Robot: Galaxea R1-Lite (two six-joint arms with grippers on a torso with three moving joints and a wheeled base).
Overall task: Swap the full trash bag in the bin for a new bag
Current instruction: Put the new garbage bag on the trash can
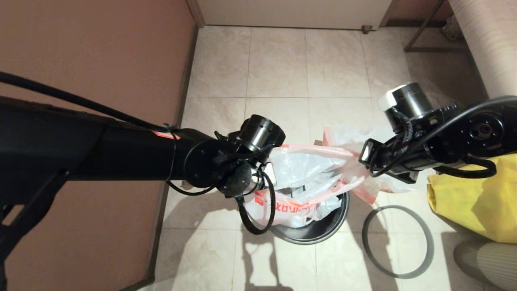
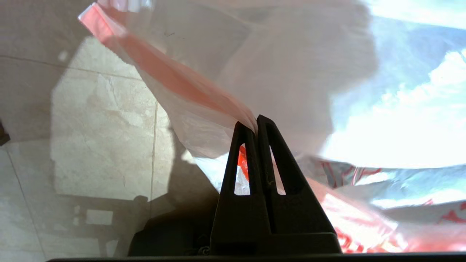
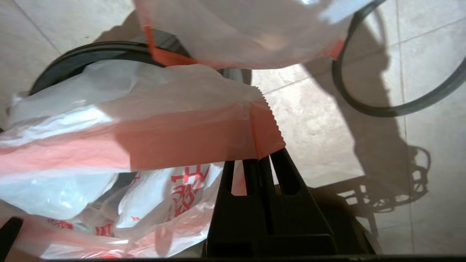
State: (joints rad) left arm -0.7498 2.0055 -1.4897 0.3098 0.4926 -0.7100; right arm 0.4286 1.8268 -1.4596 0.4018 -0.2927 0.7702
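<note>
Both arms are working over the bin (image 1: pixel 319 230), which is sitting on the floor tiles (image 1: pixel 278 60) in the middle of the scene. The left gripper (image 2: pixel 256 125) is pinching the bag's orange-pink edge on the left side, fingers pressed together on the film. The right gripper (image 3: pixel 264 158) is doing the same on the right side, fingers closed on the serrated orange-pink corner. The bag (image 1: pixel 307 178) is stretching between them, its long axis running left to right across the bin mouth, its body sagging down into the bin. It looks limp and printed with red characters, so this is probably the new bag being opened over the bin, though lumpy white film inside makes that hard to confirm.

The key relation: the mouth is hanging above the bin rim, each gripper outboard of it on its own side, both about equally near. The next move likely needs the edge lowered and spread over the rim.

The grey ring (image 1: pixel 398 242) is lying on the floor just right of the bin, and a yellow sack (image 1: pixel 476 198) is sitting further right.

The head view is showing both arms and the bin together; only the wrist views are showing the fingers clamping the film. The right wrist view also shows the printing inside the bin.
</note>
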